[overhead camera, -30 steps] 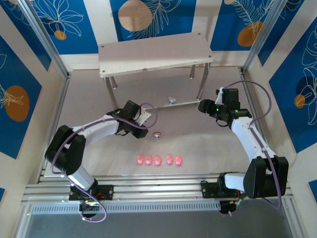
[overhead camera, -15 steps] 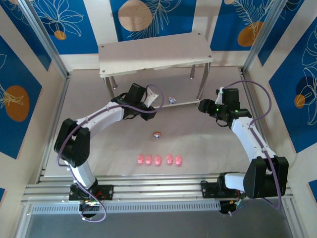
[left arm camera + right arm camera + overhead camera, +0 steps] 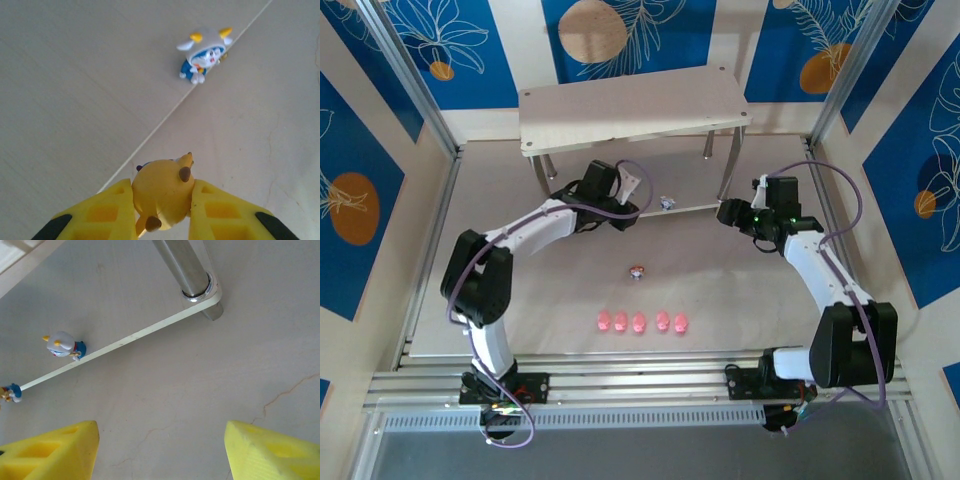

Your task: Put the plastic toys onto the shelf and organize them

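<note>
Blue figurine (image 3: 205,52) sits on the shelf's lower board (image 3: 75,75). Left gripper (image 3: 162,210) jaws clamp the yellow figurine (image 3: 162,192); right gripper (image 3: 160,450) jaws are apart. Five pink pigs (image 3: 640,322) and a third figurine (image 3: 637,271) remain on the bench (image 3: 770,310).

The shelf (image 3: 630,108) stands upright at the table's far side. Five pink pigs (image 3: 639,322) form a row near the front, with the brown-topped figurine (image 3: 637,271) alone behind them. The blue figurine (image 3: 205,52) sits at the front edge of the lower board (image 3: 125,290), and the yellow figurine (image 3: 162,192) is clamped in the left gripper (image 3: 162,200).
</note>
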Robot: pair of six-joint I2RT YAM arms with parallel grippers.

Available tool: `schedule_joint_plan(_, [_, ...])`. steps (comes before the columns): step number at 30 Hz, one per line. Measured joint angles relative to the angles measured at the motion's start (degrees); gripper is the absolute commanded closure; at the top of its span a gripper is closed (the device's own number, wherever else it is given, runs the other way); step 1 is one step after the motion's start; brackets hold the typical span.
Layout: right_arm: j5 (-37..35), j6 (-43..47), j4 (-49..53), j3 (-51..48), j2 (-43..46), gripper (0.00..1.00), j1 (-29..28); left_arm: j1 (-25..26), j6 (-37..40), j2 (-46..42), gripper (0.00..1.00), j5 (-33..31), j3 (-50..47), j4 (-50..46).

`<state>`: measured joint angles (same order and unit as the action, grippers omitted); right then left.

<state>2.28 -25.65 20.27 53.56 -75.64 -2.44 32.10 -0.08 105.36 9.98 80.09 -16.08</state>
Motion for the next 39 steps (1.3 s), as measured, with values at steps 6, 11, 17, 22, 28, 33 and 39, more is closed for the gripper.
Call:
schedule_joint_plan(6, [0.76,0.00,-0.59,0.68,-1.51,0.32,0.00,-0.07,-0.68,2.71,0.75,-0.17,2.80,0.92])
schedule_joint_plan(11, [1.01,0.00,-1.66,1.31,-2.40,0.32,0.00,-0.11,-0.92,5.03,0.75,-0.17,4.76,0.96])
schedule_joint_plan(17, [1.25,0.00,-2.43,1.53,-3.52,0.32,0.00,-0.11,-0.94,5.95,0.75,-0.63,5.77,0.68])
schedule_joint_plan(22, [1.66,0.00,-3.06,1.62,-4.15,0.32,0.00,-0.11,-0.92,6.45,0.75,-1.29,6.14,0.66])
schedule_joint_plan(28, [2.10,0.00,-3.13,1.62,-4.46,0.32,0.02,-0.11,-0.96,8.39,0.75,-1.57,7.76,0.46])
schedule_joint_plan(33, [2.27,0.02,-3.15,1.62,-4.48,0.32,0.02,-0.11,-0.94,8.83,0.75,-2.25,7.78,0.35])
schedule_joint_plan(39, [2.29,0.00,-3.15,1.62,-4.48,0.32,0.07,-0.11,-0.92,8.87,0.74,-2.80,7.82,0.24])
